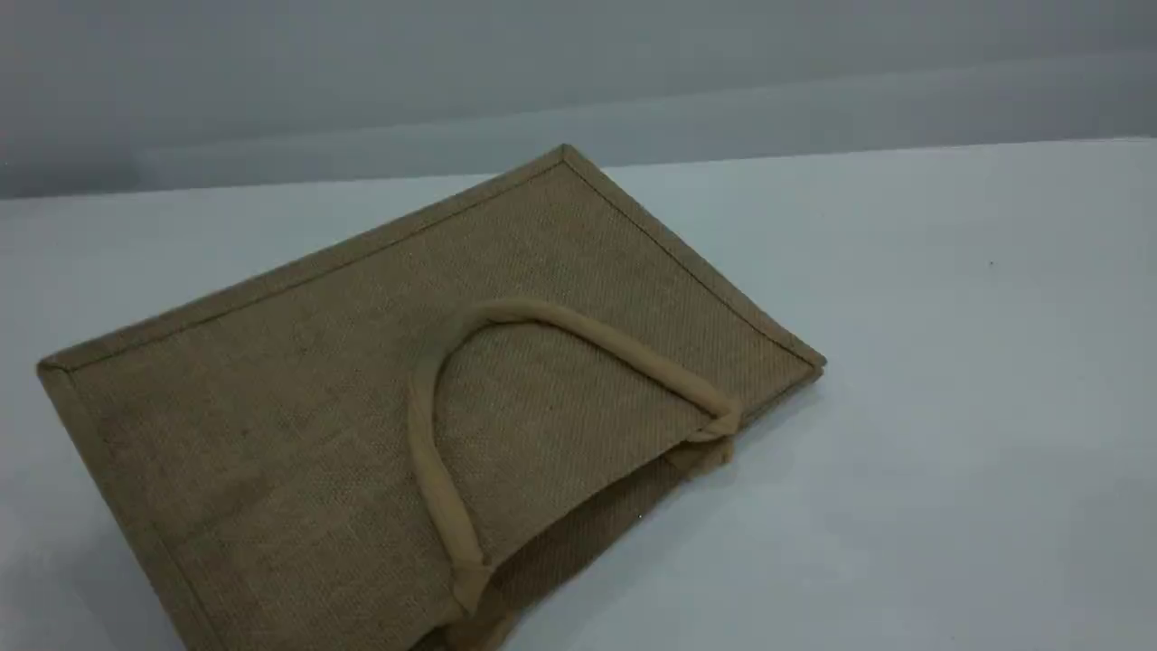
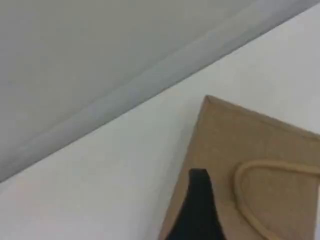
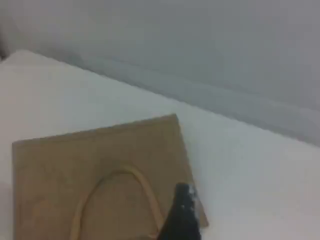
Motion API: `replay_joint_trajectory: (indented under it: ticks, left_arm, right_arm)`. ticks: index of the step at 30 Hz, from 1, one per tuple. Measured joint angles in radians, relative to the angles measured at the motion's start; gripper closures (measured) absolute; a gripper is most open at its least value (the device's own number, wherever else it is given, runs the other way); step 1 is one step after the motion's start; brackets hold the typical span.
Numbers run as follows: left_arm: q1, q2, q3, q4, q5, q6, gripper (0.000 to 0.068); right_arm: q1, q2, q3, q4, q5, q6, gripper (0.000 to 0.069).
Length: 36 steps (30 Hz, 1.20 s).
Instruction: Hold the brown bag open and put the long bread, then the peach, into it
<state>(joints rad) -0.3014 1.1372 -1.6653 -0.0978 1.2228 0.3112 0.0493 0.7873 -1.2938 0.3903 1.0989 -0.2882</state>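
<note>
The brown bag [image 1: 298, 425] lay flat on the left half of the white table [image 1: 949, 380], handle [image 1: 578, 324] folded over it; a grey wall [image 1: 578, 72] stood behind. Both grippers were spread wide, holding nothing.

The bag [image 1: 298, 425] is laid flat on the table [image 1: 949, 407], left of centre, with one handle [image 1: 578, 327] folded back onto its upper face.
</note>
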Motion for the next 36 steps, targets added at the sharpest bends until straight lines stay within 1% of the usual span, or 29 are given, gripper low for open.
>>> replay_joint_trajectory:
  ticks: [5,9,15,19,22,26,31,34,36]
  left_arm:
    - [0.0,-0.234,0.18,0.0,0.0,0.0,0.0146]
    - [0.0,-0.42,0.326,-0.006,0.0,0.0,0.0146]
    - [0.0,-0.658,0.529,-0.006,0.0,-0.01,0.0146]
    - [0.0,-0.782,0.648,-0.006,0.0,-0.01,0.0146]
    - [0.0,-0.856,0.725,-0.008,-0.001,-0.016,0.0146]
    - [0.0,-0.925,0.807,-0.009,-0.001,-0.046,0.0146]
    - [0.0,-0.938,0.871,-0.01,-0.002,-0.088,0.0146]
    - [0.0,-0.938,0.915,-0.011,-0.004,-0.119,0.0146]
    - [0.0,-0.938,0.952,-0.011,-0.004,-0.12,0.0146]
  right_arm:
    - [0.0,-0.151,0.001,0.003,0.048,0.007,0.0111]
    - [0.0,-0.254,0.001,0.003,0.124,0.019,0.0111]
    - [0.0,-0.363,0.005,0.002,0.125,0.033,0.0111]
    - [0.0,-0.439,0.051,-0.002,0.123,0.066,0.0111]
    - [0.0,-0.505,0.12,-0.005,0.123,0.075,0.0111]
    - [0.0,-0.604,0.247,-0.051,0.123,0.078,0.0111]
    - [0.0,-0.71,0.427,-0.155,0.123,0.085,0.0111]
    - [0.0,-0.741,0.536,-0.209,0.121,0.085,0.0111]
    - [0.0,-0.741,0.607,-0.246,0.085,0.085,0.0111]
